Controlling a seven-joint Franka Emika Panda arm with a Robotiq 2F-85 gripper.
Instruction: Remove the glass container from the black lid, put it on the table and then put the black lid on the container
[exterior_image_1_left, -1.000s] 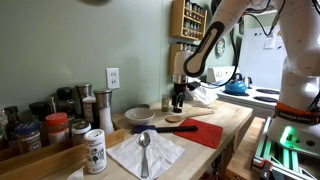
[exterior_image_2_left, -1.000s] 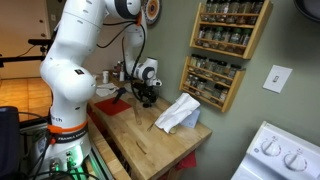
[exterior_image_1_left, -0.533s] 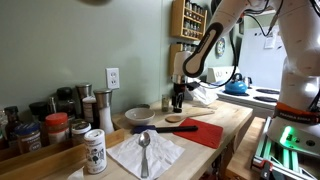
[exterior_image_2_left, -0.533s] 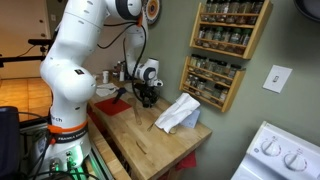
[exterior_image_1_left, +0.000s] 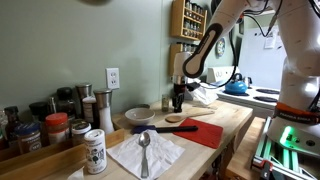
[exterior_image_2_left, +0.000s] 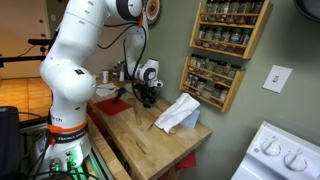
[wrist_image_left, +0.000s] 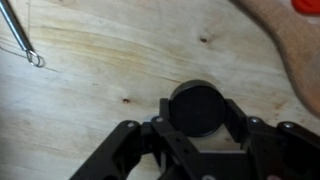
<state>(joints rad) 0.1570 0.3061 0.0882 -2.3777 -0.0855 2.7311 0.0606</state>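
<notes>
In the wrist view a small round black lid (wrist_image_left: 197, 108) sits between my fingers on the wooden table (wrist_image_left: 90, 85). My gripper (wrist_image_left: 198, 113) is shut on it, with one finger against each side of the disc. A thin greyish rim shows along the lid's far edge. I cannot make out the glass container; my fingers and the lid cover whatever is under them. In both exterior views the gripper (exterior_image_1_left: 178, 103) (exterior_image_2_left: 146, 98) points straight down, low over the table (exterior_image_2_left: 150, 145) near the wall.
Just in front of the gripper are a round-headed wooden spoon (exterior_image_1_left: 174, 120) and a red mat (exterior_image_1_left: 205, 132). A white napkin (exterior_image_1_left: 146, 158) carries a spoon, beside a white-labelled tin (exterior_image_1_left: 94, 152) and spice jars (exterior_image_1_left: 45, 128). A white cloth (exterior_image_2_left: 178, 112) lies below the spice rack (exterior_image_2_left: 228, 45).
The jaws have gone from wide open to shut against the black lid. The arm has stayed in place.
</notes>
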